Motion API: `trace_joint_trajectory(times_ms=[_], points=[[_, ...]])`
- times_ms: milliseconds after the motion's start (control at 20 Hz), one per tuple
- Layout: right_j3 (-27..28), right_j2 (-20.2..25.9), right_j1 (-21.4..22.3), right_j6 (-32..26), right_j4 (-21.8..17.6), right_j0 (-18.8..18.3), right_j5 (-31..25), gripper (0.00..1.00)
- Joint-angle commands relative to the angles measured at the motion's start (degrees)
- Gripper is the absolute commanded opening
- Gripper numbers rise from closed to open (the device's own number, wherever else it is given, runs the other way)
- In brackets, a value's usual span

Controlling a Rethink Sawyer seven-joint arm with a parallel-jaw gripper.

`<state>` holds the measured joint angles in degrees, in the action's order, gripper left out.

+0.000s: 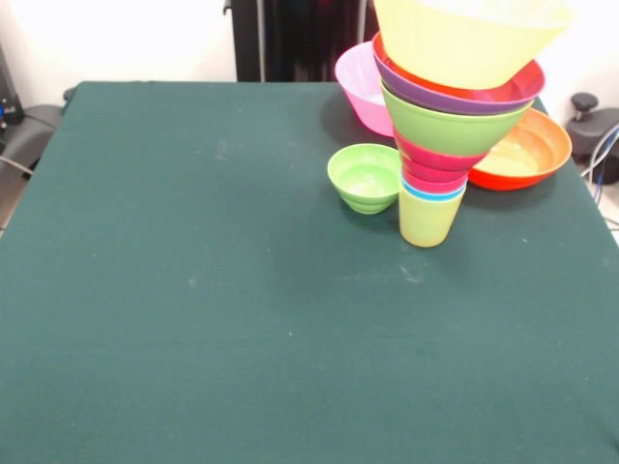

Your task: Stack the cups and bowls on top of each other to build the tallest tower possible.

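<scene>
The tower [445,135] stands right of the table's middle. A yellow-green cup [428,218] is lowest, with a blue cup rim [432,192] just above it. Upward come red and pink pieces [437,164], a lime green bowl [447,126], a purple bowl [455,98], a red-orange rim [522,82] and a big yellow bowl [468,37] on top, cut by the picture's top edge. A small green bowl [366,177] sits upright on the table just left of the tower's base. The gripper does not show.
A big pink bowl [360,85] stands behind the tower to the left. A big orange bowl [522,152] stands behind it to the right. The robot's dark pedestal [295,39] is at the far edge. The green table [193,290] spreads left and front.
</scene>
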<state>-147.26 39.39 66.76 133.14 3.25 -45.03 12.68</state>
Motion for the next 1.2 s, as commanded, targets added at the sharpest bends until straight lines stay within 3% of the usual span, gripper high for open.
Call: trace_joint_trajectory(times_ms=[50,1200], points=[[-1.65,-2.4,-3.6,9.66,-2.92,3.05,3.78,0.0],[-1.21,-5.36,-4.5,8.88,-3.43,5.11,4.84,0.0]])
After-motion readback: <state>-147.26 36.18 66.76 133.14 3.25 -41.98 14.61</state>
